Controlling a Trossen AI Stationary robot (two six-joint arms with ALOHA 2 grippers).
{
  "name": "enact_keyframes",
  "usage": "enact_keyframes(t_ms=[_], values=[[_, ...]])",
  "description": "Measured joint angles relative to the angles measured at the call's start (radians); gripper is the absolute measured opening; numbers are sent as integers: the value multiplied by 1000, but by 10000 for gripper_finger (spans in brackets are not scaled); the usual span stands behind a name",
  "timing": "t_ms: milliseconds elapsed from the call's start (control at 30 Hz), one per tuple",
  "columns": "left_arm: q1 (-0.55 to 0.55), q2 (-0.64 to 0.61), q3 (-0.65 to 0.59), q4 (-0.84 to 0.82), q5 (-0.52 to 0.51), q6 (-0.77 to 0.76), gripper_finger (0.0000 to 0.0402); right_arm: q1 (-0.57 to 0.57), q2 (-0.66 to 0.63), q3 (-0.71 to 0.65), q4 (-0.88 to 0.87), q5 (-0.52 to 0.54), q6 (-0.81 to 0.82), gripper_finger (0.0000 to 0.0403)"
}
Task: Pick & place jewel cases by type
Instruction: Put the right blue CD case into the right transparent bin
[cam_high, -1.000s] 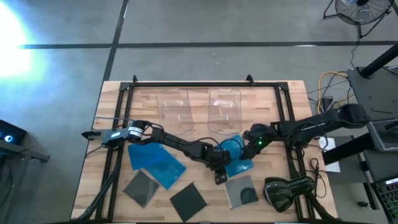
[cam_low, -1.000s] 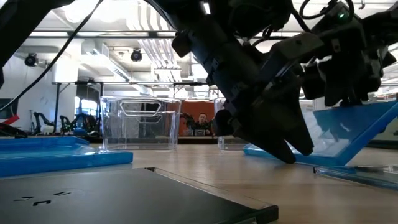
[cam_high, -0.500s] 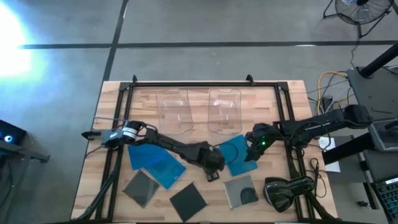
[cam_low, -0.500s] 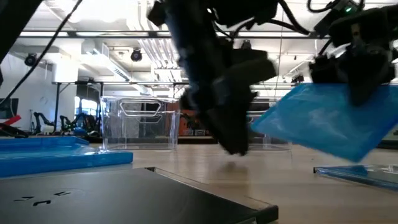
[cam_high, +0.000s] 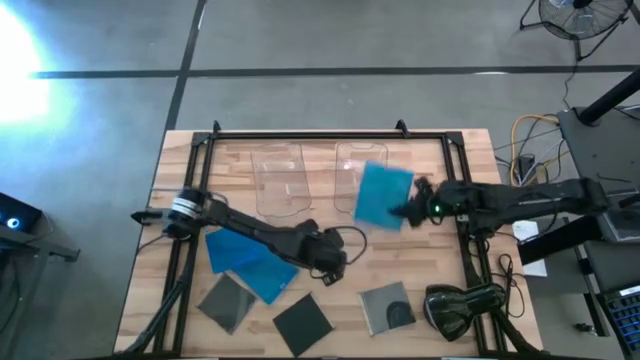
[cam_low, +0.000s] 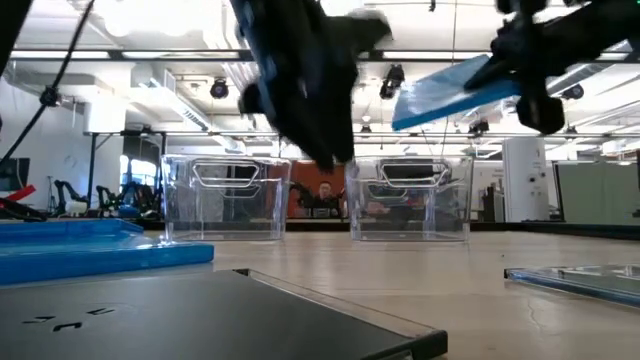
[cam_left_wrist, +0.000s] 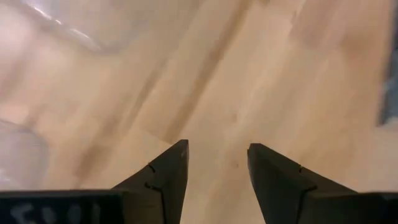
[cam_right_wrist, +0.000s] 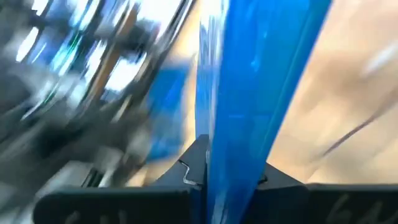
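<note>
My right gripper (cam_high: 408, 210) is shut on a translucent blue jewel case (cam_high: 383, 196) and holds it in the air above the right clear bin (cam_high: 360, 172). In the low view this case (cam_low: 455, 90) shows high up and tilted. My left gripper (cam_high: 326, 264) hovers open over bare wood at the table's middle, with nothing between its fingers (cam_left_wrist: 217, 149). More blue cases (cam_high: 250, 262) lie flat at the left. Dark cases (cam_high: 228, 300) (cam_high: 303, 320) lie flat near the front edge. My right gripper pinches the blue case between its two fingers, one on each flat face, at the case's edge (cam_right_wrist: 236, 143) that faces the table's right side. The fingers come at it from the right, slanting slightly down. The case is lifted clear and tilted, reaching out beyond the fingers.
A second clear bin (cam_high: 278, 180) stands left of the first, near the far edge. A clear-grey case (cam_high: 388, 307) and a bulky black device (cam_high: 465, 308) lie at the front right. A black frame (cam_high: 300, 135) runs around the table.
My right gripper has lifted the blue case off the table, where it leaned on one edge, and carried it up and toward the far edge, over the right bin. My left gripper has risen from beside that case and drawn back toward the table's left.
</note>
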Motion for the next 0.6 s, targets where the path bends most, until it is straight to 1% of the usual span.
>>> enact_keyframes(t_ms=[33,67,100,233,333,400,500,600], values=[[-3,-39,-18,6,-6,-1,147,-15,6,12,-21,61,-7,20],[-8,-83,-39,12,-8,-2,147,-38,20,28,-23,74,-11,20],[-14,-127,-61,21,-8,-5,147,-66,35,45,-16,56,-16,20],[-46,-319,-175,86,7,-61,147,-198,152,104,-35,-149,-44,20],[-74,-461,-272,146,11,-159,147,-314,277,156,-98,-296,-82,20],[-96,-544,-345,189,6,-229,147,-384,361,195,-102,-389,-122,24],[-137,-647,-454,279,-36,-325,147,-453,476,258,-99,-492,-163,33],[-182,-724,-544,346,-87,-432,147,-501,579,312,-102,-586,-165,46]])
